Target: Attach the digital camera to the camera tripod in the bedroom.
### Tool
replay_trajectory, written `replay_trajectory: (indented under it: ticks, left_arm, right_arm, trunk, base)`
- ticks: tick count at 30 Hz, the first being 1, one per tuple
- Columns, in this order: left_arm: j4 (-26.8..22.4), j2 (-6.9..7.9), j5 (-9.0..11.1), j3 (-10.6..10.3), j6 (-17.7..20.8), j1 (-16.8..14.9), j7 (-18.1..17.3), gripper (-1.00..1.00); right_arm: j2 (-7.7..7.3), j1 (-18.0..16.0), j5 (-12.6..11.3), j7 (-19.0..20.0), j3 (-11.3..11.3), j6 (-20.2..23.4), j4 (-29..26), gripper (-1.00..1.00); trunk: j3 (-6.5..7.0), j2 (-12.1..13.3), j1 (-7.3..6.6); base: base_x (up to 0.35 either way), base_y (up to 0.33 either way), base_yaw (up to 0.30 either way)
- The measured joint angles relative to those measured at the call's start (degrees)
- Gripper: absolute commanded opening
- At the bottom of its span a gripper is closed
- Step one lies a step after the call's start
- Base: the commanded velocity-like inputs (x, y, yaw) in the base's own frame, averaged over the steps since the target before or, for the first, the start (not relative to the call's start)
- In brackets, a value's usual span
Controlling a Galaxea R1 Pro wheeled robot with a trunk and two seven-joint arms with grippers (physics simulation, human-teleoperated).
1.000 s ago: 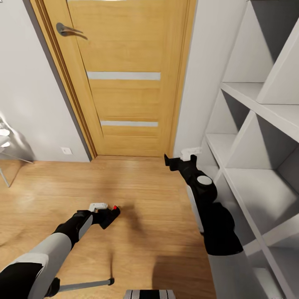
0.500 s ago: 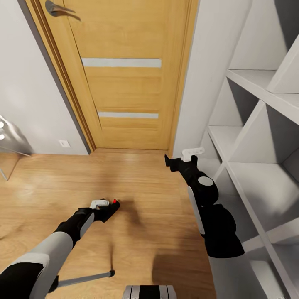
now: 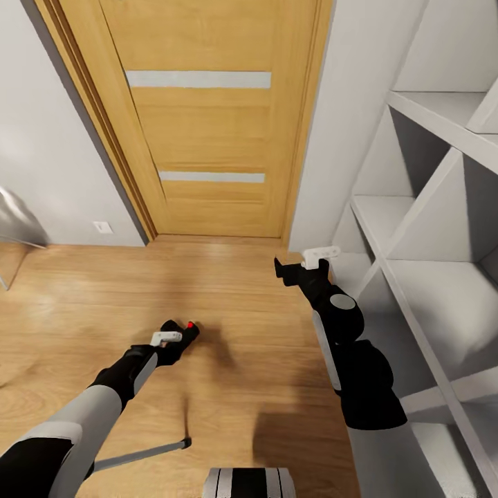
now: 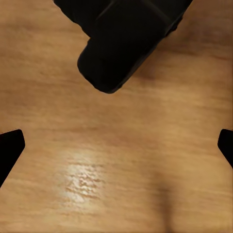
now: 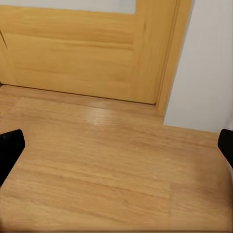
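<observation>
Left tool (image 3: 181, 335) open and empty, held low over the plank floor by the digital camera (image 3: 178, 339), red button up. In the left wrist view, camera body (image 4: 124, 41) dark against the wood. Right tool (image 3: 294, 266) held out with fingers apart, gripping nothing, near the white cube shelves (image 3: 422, 228), compartments bare. Oak door (image 3: 200, 124) shut ahead. Silver tripod leg (image 3: 142, 453) lying low beside the left arm.

L arm (image 3: 104, 401) low, R arm (image 3: 346, 346) raised; R jaws open.
</observation>
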Motion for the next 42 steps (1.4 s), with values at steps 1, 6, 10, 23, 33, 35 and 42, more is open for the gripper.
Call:
replay_trajectory:
  ticks: [1,6,10,23,33,35,42]
  left_arm:
    - [0.0,-0.01,0.01,0.0,0.0,0.0,0.0,1.0]
    - [-0.06,-0.14,0.03,0.04,-0.02,0.0,0.03,1.0]
    - [-0.18,-0.2,-0.04,0.16,-0.01,0.0,0.06,1.0]
    - [-11.57,0.75,-0.07,0.03,2.43,0.0,0.17,1.0]
    - [-16.63,1.72,-0.05,-0.13,7.35,0.01,0.23,1.0]
    - [-16.56,1.77,-0.05,-0.14,7.53,0.01,0.23,1.0]
    - [-16.14,1.83,-0.85,-0.19,7.59,0.01,0.23,1.0]
  right_arm:
    - [0.0,-0.01,-0.01,0.0,0.0,0.0,0.0,1.0]
    - [0.0,0.0,0.01,0.0,0.0,0.02,0.0,1.0]
    - [0.0,-0.01,0.03,0.0,0.0,-0.02,0.0,1.0]
    - [0.0,-0.02,-0.03,0.0,0.0,-0.04,0.21,1.0]
    - [0.0,-0.01,-0.03,0.0,0.0,-0.04,0.43,1.0]
    - [0.0,-0.02,-0.03,0.0,0.0,-0.04,0.44,1.0]
    - [0.0,-0.02,-0.03,0.0,-0.01,-0.04,0.44,1.0]
  trunk:
    - [-0.22,-0.01,0.03]
    - [-1.33,-0.08,0.15]
    - [-2.22,-0.13,0.26]
    - [-4.22,-0.26,0.48]
    - [-4.22,-0.26,0.49]
    - [-4.22,-0.26,0.49]
    - [-4.22,-0.26,0.49]
  base:
    - [0.0,0.0,0.0]
    - [0.0,0.0,0.0]
    - [0.0,0.0,0.0]
    - [0.0,0.0,0.0]
    - [0.0,0.0,0.0]
    - [0.0,0.0,0.0]
    - [0.0,0.0,0.0]
